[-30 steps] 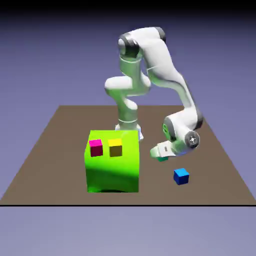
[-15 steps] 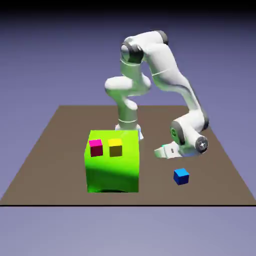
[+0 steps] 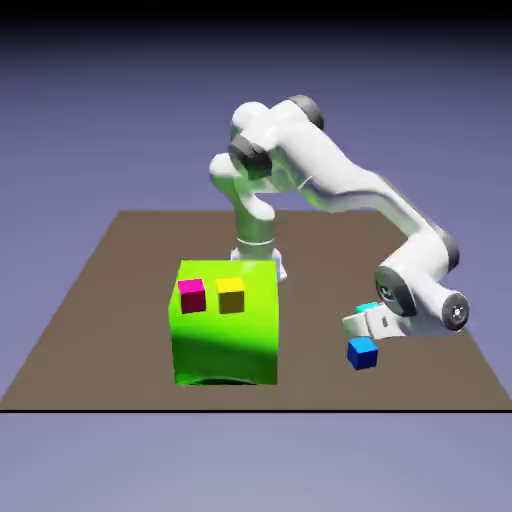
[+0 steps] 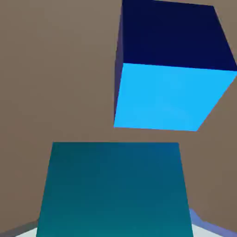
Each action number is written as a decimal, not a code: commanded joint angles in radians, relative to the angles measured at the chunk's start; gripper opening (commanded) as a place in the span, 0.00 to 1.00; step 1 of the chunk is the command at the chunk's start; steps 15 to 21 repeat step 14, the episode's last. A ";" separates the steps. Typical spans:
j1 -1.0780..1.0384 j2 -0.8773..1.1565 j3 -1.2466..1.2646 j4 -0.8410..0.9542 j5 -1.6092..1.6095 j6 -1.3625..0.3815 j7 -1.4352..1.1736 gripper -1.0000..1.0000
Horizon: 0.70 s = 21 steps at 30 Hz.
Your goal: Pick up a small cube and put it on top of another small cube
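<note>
The arm's white shell looked glossy, like smooth plastic. The table was flat matt brown; the green block shone slightly.

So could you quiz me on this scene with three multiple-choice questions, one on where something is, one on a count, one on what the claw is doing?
1. Where do the magenta cube and yellow cube sit?
A. on the big green block
B. on the table
C. on the blue cube

2. How many small cubes show in the exterior view?
A. two
B. four
C. six

3. What is the gripper doing?
A. standing open and empty
B. shut on the teal cube
C. shut on the yellow cube

Answers: 1 A, both rest on the block's top. 2 B, magenta, yellow, blue and teal. 3 B, the hand view shows teal filling the space between the fingers, with blue just beyond.
</note>
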 commanded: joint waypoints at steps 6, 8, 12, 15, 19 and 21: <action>-0.064 0.078 0.067 0.085 -0.056 -0.047 0.048 0.00; -0.085 0.076 0.063 0.013 -0.066 0.013 0.053 0.00; -0.108 0.074 0.059 -0.068 -0.077 0.081 0.059 1.00; -0.097 0.075 0.061 -0.032 -0.072 0.051 0.056 1.00; -0.097 0.075 0.061 -0.032 -0.072 0.051 0.056 1.00; -0.097 0.075 0.061 -0.032 -0.072 0.051 0.056 1.00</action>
